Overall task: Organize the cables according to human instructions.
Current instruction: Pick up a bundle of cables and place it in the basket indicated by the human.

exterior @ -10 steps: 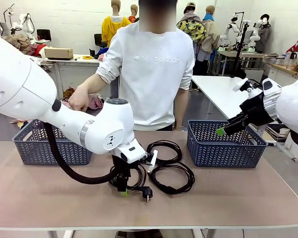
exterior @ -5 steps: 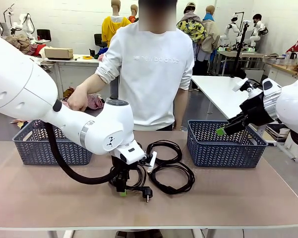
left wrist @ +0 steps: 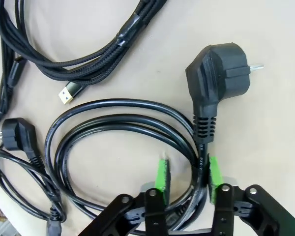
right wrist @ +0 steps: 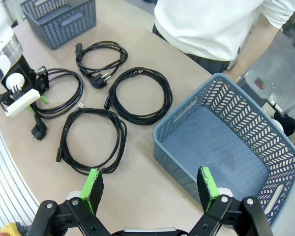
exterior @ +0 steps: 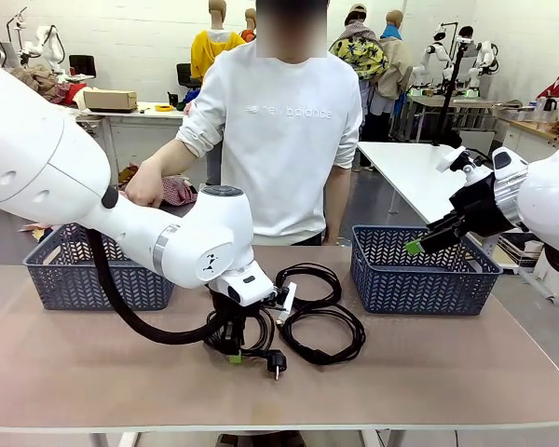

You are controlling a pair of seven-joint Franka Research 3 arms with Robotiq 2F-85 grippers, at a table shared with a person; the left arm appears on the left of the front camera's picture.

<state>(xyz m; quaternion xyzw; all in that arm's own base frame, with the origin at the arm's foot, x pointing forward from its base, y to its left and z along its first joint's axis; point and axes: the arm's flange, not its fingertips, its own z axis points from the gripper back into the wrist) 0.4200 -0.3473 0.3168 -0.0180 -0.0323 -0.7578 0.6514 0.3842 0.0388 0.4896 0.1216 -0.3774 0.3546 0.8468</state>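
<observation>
Left tool [left wrist: 187,169] is down mid-desk [exterior: 466,372] toward the front edge. Its pads sit astride one coiled cord [left wrist: 123,118] just behind the plug [left wrist: 219,73]. One pad touches and a gap shows at the other; can't tell if it's pinched. The other cables [right wrist: 166,96] lie coiled beside it, mid-desk. Right tool [right wrist: 150,189] is spread wide and empty, beside the basket [right wrist: 226,142] at the right end.

My right gripper [right wrist: 150,189] hung with its jaws wide apart, just beside the near grey basket [right wrist: 179,147]. Left of it I counted four coiled cables [right wrist: 137,122] on the table [right wrist: 137,164], and the left gripper [right wrist: 39,98] stood at the outermost coil.
</observation>
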